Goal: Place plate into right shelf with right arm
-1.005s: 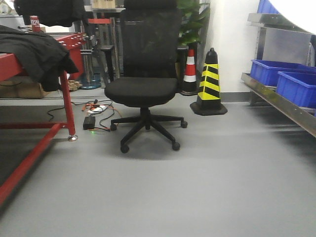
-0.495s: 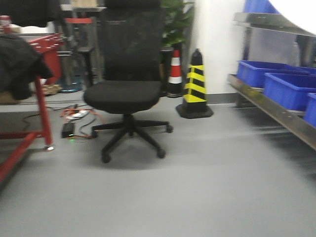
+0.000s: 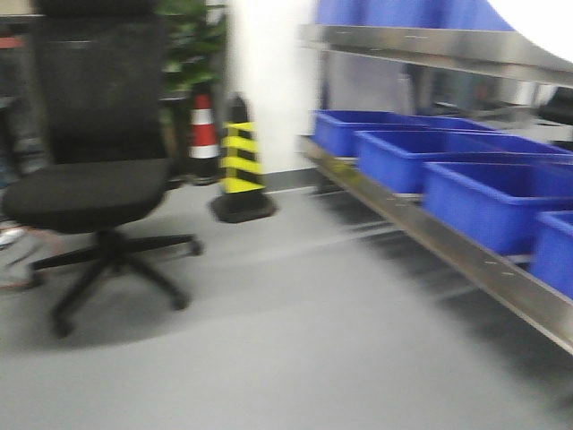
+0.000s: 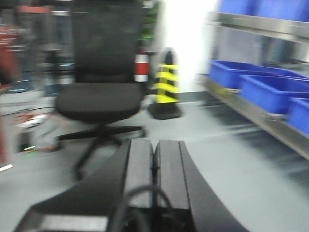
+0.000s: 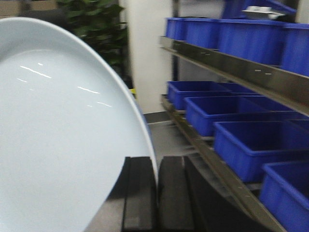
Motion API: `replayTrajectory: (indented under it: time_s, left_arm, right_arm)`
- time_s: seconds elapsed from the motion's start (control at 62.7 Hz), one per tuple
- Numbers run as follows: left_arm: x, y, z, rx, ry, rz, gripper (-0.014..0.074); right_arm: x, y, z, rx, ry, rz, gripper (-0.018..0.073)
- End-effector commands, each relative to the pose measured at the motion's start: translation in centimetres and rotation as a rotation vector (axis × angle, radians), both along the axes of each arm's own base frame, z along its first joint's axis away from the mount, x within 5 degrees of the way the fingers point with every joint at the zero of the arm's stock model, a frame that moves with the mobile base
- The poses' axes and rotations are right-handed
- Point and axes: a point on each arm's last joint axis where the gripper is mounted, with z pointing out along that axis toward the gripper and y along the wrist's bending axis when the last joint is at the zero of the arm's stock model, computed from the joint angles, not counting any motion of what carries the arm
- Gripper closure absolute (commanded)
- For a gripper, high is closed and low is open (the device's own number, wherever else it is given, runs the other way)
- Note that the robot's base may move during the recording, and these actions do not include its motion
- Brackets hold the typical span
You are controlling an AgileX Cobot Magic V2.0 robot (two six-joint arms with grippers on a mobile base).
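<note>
**Plate (image 5: 58, 135) clamped in right gripper (image 5: 157, 166), beside the shelf (image 3: 466, 255)**

The room has a plain grey floor (image 3: 295, 358) and a white wall (image 3: 269, 81). A black chair (image 3: 89, 193) stands at the left. Behind it are a yellow cone (image 3: 240, 166), a red cone (image 3: 203, 125) and a plant (image 3: 192, 36). The steel shelf runs along the right, with blue bins (image 3: 483, 197) in a row on its lower rail and more on the one above. The front and left wrist views are blurred.

The front view shows the whole room, but only a white curved patch in its top right corner. The left wrist view alone shows the left gripper (image 4: 154, 157), its fingers pressed flat together. The right wrist view alone shows the plate clearly.

There its rim sits pinched between the two black fingers (image 5: 137, 193). The plate stands on edge, rising up and to the left, and fills that side of the view. Its glossy face is turned to the camera and its plane runs roughly along the fingers. The shelf and bins lie to its right, apart from it.
</note>
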Motion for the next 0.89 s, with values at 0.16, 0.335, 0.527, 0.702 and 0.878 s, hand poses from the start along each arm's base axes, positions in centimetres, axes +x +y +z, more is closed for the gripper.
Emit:
replayTrajectory:
  time_s: [0.16, 0.335, 0.527, 0.702, 0.878]
  left_arm:
    - [-0.08, 0.10, 0.52, -0.018, -0.089, 0.009, 0.0724]
    - [-0.08, 0.10, 0.52, -0.018, -0.089, 0.009, 0.0724]
    - [-0.08, 0.10, 0.52, -0.018, -0.089, 0.009, 0.0724]
    - [-0.08, 0.10, 0.52, -0.018, -0.089, 0.009, 0.0724]
    - [-0.08, 0.10, 0.52, -0.018, -0.089, 0.009, 0.0724]
  right_arm:
    - [-0.18, -0.16, 1.92, 0.015, -0.129, -0.017, 0.0512]
    - [-0.18, -0.16, 1.92, 0.015, -0.129, -0.017, 0.0512]
    - [-0.18, -0.16, 1.92, 0.015, -0.129, -0.017, 0.0512]
    - [-0.18, -0.16, 1.92, 0.015, -0.129, -0.017, 0.0512]
    - [-0.18, -0.16, 1.92, 0.015, -0.129, -0.017, 0.0512]
